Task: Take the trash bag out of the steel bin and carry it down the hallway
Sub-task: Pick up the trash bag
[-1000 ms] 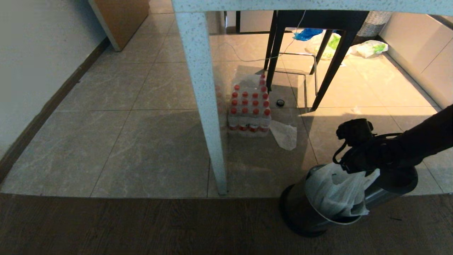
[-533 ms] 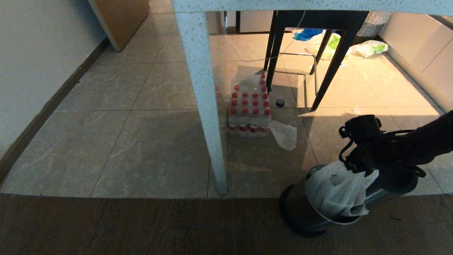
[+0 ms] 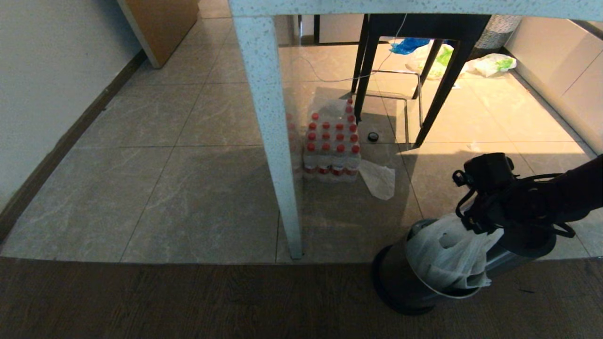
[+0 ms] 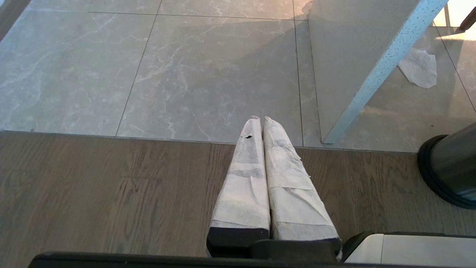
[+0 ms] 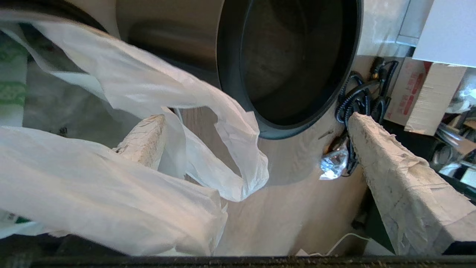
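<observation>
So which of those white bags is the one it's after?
Start at the pale speckled table leg; the steel bin stands to its right on the wood floor. The trash bag droops over its rim under the right pincer, unlike the bags lying far behind.

White trash bag (image 3: 445,256) drapes over the upright steel bin (image 3: 400,278).
</observation>
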